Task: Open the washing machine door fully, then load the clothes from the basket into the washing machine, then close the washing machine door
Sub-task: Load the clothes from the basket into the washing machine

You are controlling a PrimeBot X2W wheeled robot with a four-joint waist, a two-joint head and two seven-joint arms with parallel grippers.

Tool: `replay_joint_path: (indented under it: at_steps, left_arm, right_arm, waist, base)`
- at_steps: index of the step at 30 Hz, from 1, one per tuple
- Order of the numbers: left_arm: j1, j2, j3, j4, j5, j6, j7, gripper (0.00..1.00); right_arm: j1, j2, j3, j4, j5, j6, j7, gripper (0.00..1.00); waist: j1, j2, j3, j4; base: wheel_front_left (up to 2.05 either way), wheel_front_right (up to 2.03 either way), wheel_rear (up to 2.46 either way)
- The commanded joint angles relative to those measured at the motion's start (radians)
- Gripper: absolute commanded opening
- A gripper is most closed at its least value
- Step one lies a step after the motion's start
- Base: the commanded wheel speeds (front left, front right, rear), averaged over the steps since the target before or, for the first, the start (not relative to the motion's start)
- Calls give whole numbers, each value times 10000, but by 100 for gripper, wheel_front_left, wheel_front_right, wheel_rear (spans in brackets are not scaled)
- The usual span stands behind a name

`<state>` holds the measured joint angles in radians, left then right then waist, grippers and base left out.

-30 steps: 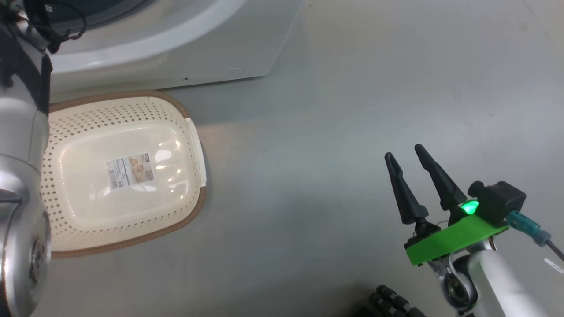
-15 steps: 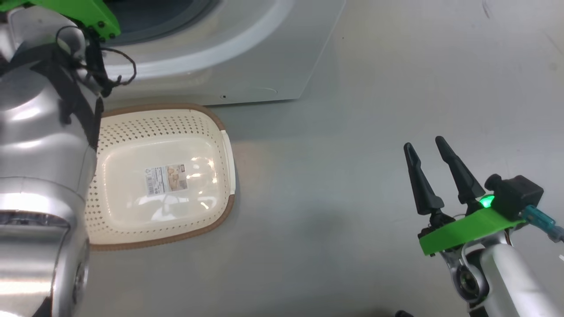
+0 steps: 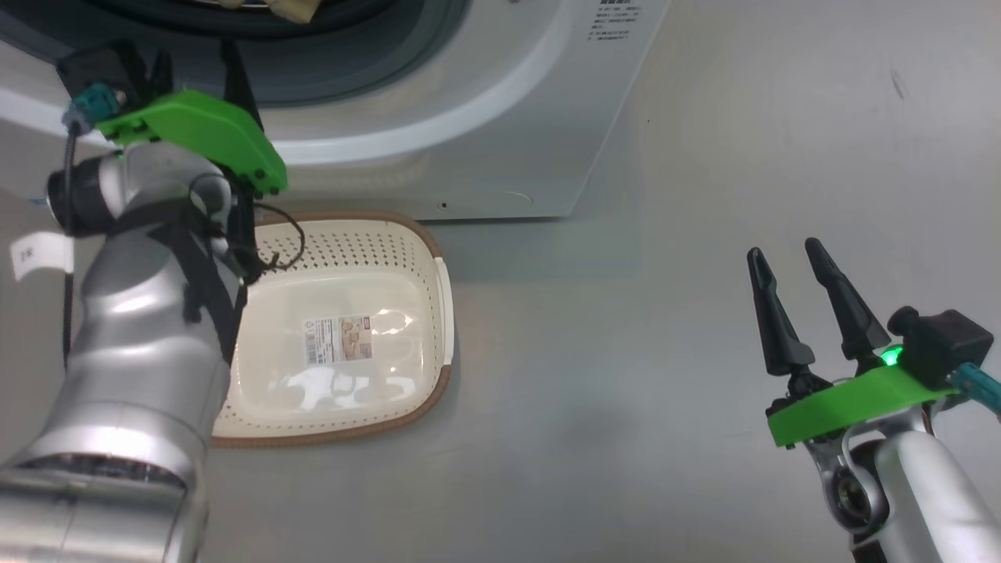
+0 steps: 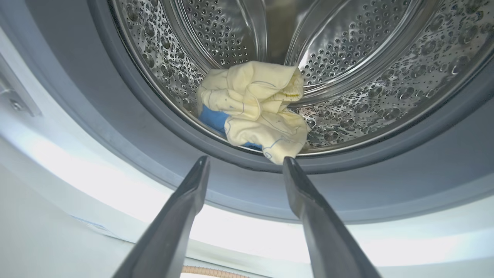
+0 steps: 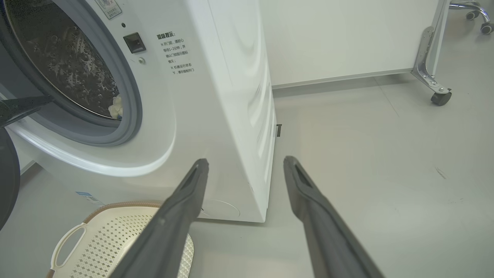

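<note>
The clothes (image 4: 251, 108) are lying bunched at the drum's front lip inside the washing machine (image 5: 216, 96). The left gripper (image 4: 245, 162) is hovering just outside, released and empty. The head camera has been turning toward the machine. The basket (image 3: 367, 258) is staying empty and the right gripper (image 3: 783, 250) is waiting spread over the floor, so loading is probably ending and closing the door is coming next.

Bright even light; glare inside the basket (image 3: 352, 249); wrist-view edges bow

Clear drum mouth (image 4: 347, 58), clothes (image 4: 252, 110) at lip
</note>
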<state>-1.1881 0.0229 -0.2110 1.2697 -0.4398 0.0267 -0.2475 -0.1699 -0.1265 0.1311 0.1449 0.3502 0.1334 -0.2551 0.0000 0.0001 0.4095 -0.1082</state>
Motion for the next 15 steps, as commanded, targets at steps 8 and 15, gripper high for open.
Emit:
replay_joint_path:
  at_steps: [8,15]
  left_arm:
    - [2988,278,-187,-2637,458,380,-140,100]
    - [5439,275,-164,-5135,374,578,-142,100]
  right_arm:
    - [597,-263,-141,-278,-225,-27,-67,100]
    - [866,-319,-324,-317,-302,-27,-67,100]
  waist:
    - [0,-1,-946,214]
    - [0,-1,-1356,335]
  base:
    - [0,0,0]
    - [0,0,0]
